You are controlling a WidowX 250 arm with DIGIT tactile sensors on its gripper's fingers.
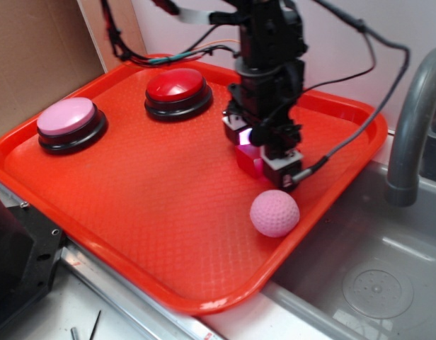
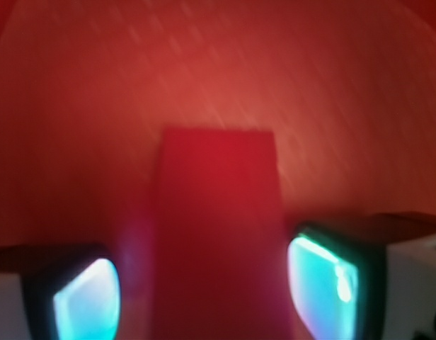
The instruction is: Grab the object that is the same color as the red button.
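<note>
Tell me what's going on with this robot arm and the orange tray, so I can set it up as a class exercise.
The arm has its pincer lowered over a small red block near the tray's right side. The wrist view shows the block lying between the two pads, with gaps either side, so it is straddled but not yet gripped. A pink ball sits just in front. A red button and a pink button sit at the tray's back left, untouched.

Exterior view bright and sharp; wrist view dim, blurred (fingertip pads (image 2: 324, 280) glow).
</note>
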